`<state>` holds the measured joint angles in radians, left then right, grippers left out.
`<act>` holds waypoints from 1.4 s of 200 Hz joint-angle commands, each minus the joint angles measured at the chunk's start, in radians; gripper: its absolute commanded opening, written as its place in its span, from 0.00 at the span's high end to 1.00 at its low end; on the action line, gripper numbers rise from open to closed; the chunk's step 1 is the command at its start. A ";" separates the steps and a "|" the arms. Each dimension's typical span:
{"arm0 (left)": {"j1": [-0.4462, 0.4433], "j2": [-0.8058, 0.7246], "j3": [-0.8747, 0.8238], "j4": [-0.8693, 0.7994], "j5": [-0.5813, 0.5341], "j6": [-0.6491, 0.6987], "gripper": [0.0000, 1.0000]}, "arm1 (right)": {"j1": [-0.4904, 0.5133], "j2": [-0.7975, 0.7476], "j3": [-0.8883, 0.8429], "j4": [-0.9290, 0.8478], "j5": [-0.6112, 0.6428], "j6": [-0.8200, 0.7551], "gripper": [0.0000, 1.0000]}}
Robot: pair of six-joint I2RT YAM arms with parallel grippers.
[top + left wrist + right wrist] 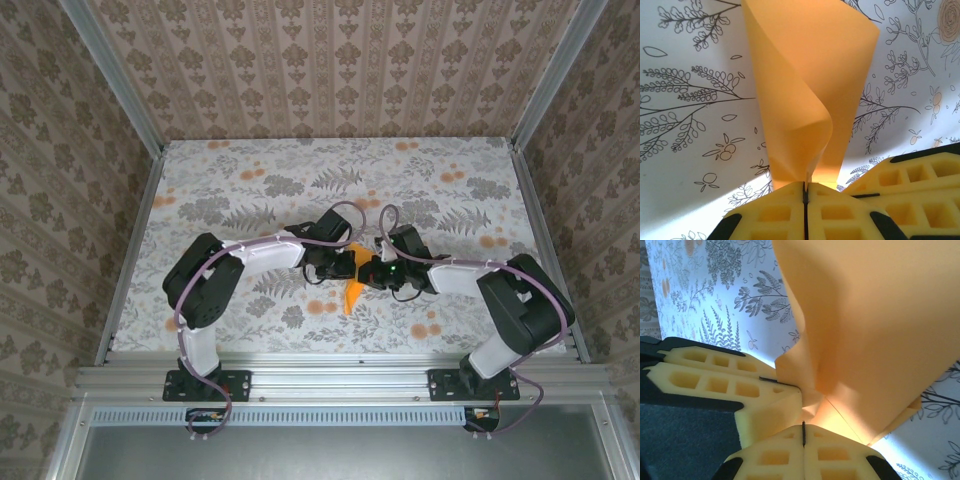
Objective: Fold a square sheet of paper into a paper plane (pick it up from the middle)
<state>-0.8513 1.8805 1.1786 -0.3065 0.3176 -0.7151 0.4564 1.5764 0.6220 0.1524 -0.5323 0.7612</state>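
Paper first: we see the orange paper sheet (351,294) held up off the table (250,170), above its middle and a little toward the near edge, between the two grippers. From the top camera, the left gripper (336,266) and the right gripper (373,272) point at each other and come nearly tip to tip. A pointed orange corner hangs below them toward the arm bases.

In the left wrist view, we find the left gripper (805,192) with its yellow foam pads pressed together, leaving just a thin dark seam. The orange paper sheet (805,75) rises straight out of that seam and curls into a loose, cone-like roll. The other arm's pads (912,182) sit just beside it at the lower right.

In the right wrist view, the right gripper (803,432) is likewise clamped tight on the paper's lower edge. The orange paper sheet (875,330) bulges overhead, and we make out one straight crease running down toward the pads. The left gripper (780,384) comes in from the left, its tips against the paper.

Both faces of the paper read to us as plain orange. The floral print (690,95) on the tabletop is line-drawn sprigs, leaves and small orange flowers.
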 commanded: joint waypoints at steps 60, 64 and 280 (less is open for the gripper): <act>-0.005 0.017 0.014 -0.006 0.002 0.013 0.92 | 0.003 0.048 0.009 -0.094 0.060 -0.036 0.92; -0.005 0.018 0.016 -0.004 0.004 0.011 0.92 | 0.002 0.053 0.010 -0.090 0.059 -0.036 0.92; -0.022 0.102 0.053 0.043 0.035 -0.019 0.91 | -0.008 0.054 -0.031 0.008 0.018 -0.004 0.92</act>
<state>-0.8627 1.9316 1.2182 -0.2821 0.3439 -0.7330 0.4530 1.6428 0.6128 0.1505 -0.5117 0.7586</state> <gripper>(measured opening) 0.086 0.077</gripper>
